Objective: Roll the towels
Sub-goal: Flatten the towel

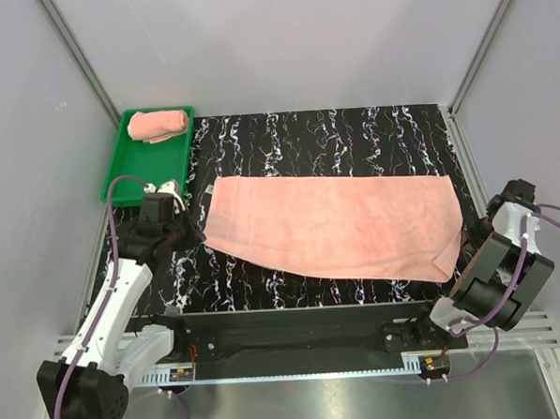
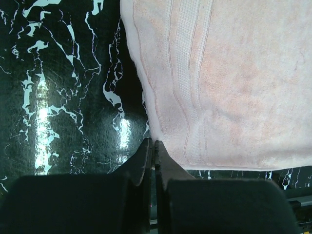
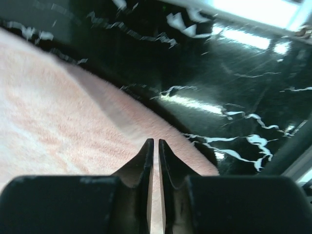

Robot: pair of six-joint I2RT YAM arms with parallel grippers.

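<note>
Black marbled table (image 1: 304, 133), grey walls around. Flat towel (image 1: 332, 225), salmon pink, spread across table middle, slightly askew. Rolled towel (image 1: 156, 125) lies in green tray (image 1: 128, 175) at far left corner. Your left gripper (image 2: 152, 146) pressed closed, tips at flat towel's near left corner; pinch on cloth unclear. Your right gripper (image 3: 156, 144) parted to narrow slit, tips over towel's near right corner.

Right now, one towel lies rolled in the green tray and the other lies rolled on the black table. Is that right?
No. The second towel is spread flat on the table, not rolled; the top view shows it. The first towel is rolled in the green tray.
</note>
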